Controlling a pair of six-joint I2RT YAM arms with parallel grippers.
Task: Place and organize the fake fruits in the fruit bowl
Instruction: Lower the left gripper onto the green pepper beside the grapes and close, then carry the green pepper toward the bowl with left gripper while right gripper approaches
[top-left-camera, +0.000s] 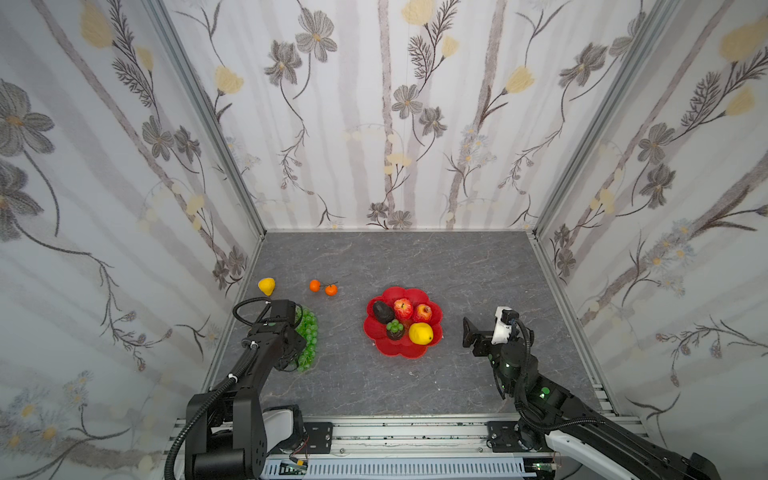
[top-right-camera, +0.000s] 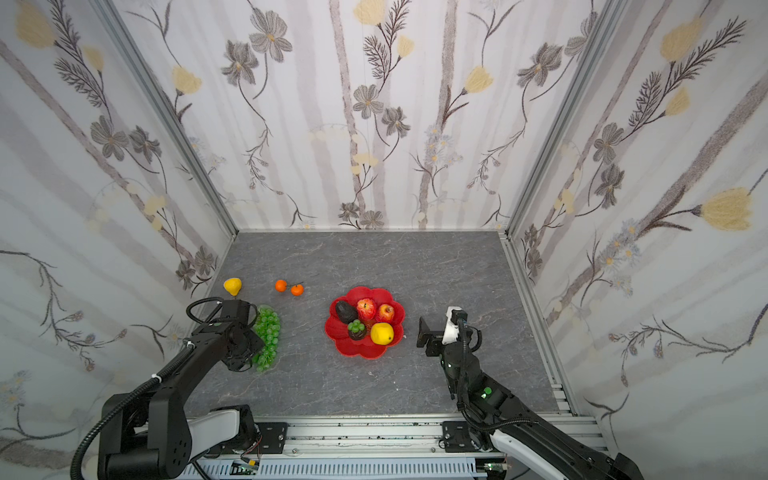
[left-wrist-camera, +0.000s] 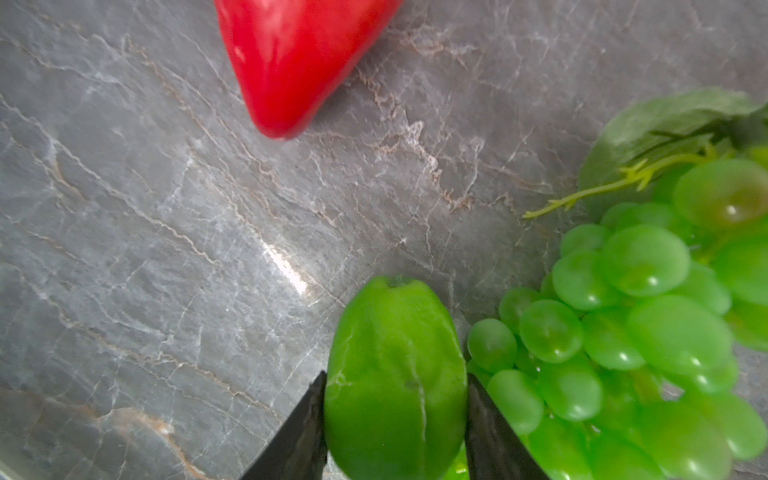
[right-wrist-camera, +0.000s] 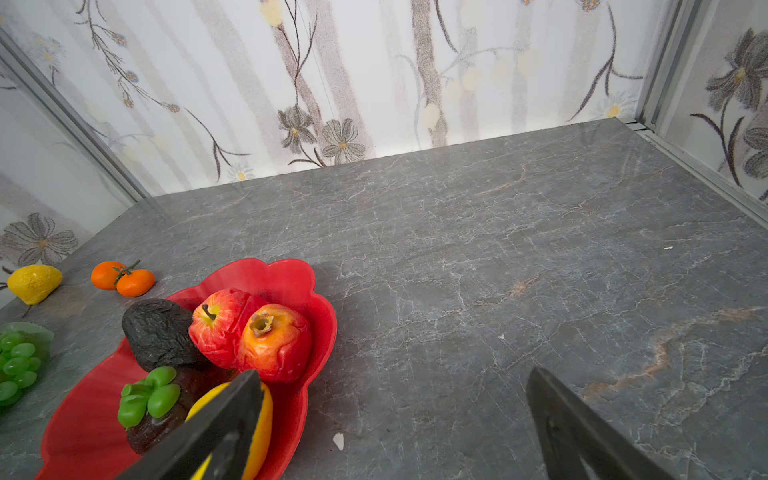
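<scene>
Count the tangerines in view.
2. The left tangerine and the right tangerine lie side by side on the table, behind and left of the fruit bowl, outside it. More could hide beneath the left arm.

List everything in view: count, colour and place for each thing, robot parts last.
fruit bowl: one, red, mid-table
round red fruits: two, red, bowl's far side
avocado: one, dark, in the bowl
lemon: one, yellow, bowl's near side
green-capped fruit: one, dark, in the bowl beside the lemon
pear: one, yellow, table, far left
tangerines: two, orange, table, between pear and bowl
grape bunch: one, green, table, partly under the left arm
lime: one, green, table, beside the grapes
pointed fruit: one, red, table, left wrist view only
table: one, grey marble
left gripper: black, closed against the lime's sides
right gripper: black, open, right of the bowl
</scene>
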